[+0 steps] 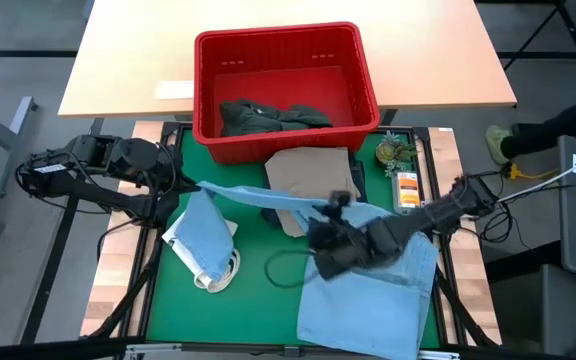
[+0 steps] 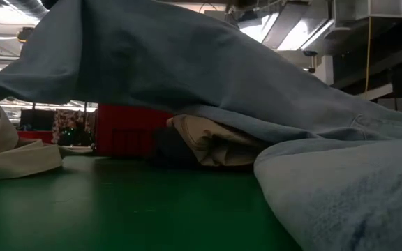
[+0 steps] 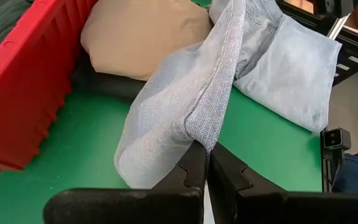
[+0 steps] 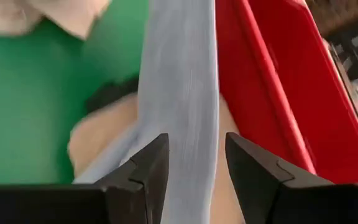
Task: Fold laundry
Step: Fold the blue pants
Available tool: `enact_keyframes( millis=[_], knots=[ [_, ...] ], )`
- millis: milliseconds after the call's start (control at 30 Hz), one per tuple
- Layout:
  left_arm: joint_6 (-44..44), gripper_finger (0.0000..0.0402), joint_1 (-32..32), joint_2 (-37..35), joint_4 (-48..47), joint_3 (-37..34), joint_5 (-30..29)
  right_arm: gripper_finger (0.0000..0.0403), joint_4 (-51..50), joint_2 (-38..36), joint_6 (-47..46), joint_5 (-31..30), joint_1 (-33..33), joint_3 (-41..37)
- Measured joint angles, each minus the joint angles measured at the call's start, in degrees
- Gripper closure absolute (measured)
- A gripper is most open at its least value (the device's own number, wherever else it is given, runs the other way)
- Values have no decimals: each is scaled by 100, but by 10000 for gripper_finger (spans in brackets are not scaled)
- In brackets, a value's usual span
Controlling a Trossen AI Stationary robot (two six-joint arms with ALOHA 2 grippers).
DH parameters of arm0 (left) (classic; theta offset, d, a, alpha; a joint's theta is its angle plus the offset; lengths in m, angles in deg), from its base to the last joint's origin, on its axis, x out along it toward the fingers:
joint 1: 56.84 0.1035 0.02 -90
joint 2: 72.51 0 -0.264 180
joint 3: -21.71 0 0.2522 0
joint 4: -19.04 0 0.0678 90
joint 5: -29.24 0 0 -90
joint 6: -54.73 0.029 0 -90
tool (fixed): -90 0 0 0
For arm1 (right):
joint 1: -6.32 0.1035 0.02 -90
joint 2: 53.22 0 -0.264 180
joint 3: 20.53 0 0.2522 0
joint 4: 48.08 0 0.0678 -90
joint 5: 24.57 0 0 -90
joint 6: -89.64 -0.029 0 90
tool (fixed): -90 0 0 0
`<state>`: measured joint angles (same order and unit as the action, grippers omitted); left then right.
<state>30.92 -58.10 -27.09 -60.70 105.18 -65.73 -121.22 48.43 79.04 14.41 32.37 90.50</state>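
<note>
Light blue garment [image 1: 368, 290] spread over the green mat [image 1: 258, 300] on the tabletop, one edge drawn up into a taut band toward the left gripper [image 1: 173, 180]. Left jaws pinched shut on a folded corner of that cloth [image 3: 185, 106]. Right gripper [image 1: 330, 245] poised above the garment's middle, jaws apart astride the stretched band [image 4: 179, 112] and not seen to clamp it. Beige piece [image 1: 308, 170] lying just beside the red basket [image 1: 283, 45], partly under the blue cloth; dark green-grey piece [image 1: 268, 118] inside the basket. White tote bag [image 1: 203, 265] near the mat's left side, partly covered by blue fabric. Judged soft, light and limp: sagging wherever unsupported, likely to slip from a shallow pinch. Best taken at a hem or corner, through both layers, with two well-separated holds to keep an edge straight for folding.
</note>
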Motion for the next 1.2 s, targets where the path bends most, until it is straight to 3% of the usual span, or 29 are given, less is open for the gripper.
enact_keyframes(
  millis=[100, 233, 333, 467, 567, 667, 1200],
  knots=[
    [0, 401, 0, 1, 0, 0, -2, 245, 1373, 4, 1530, 640, -477, 3],
    [0, 401, 0, 1, 0, 0, -2, 245, 3223, 61, 3128, 1943, -1091, 3],
    [0, 401, 0, 1, 2, 0, -2, 245, 4497, 143, 3791, 2589, -1478, 17],
    [0, 401, 0, -2, 4, 0, -4, 245, 5442, 300, 4230, 3309, -1894, 21],
    [0, 401, 0, -2, 21, 0, -4, 245, 5523, 484, 4154, 4060, -2132, 7],
    [0, 401, -2, 0, 40, 0, -4, 245, 5533, 682, 4033, 4431, -2242, -1],
    [37, 401, -1, 1, 46, 0, -48, 245, 5827, 794, 3911, 5080, -2234, 3]
  ],
)
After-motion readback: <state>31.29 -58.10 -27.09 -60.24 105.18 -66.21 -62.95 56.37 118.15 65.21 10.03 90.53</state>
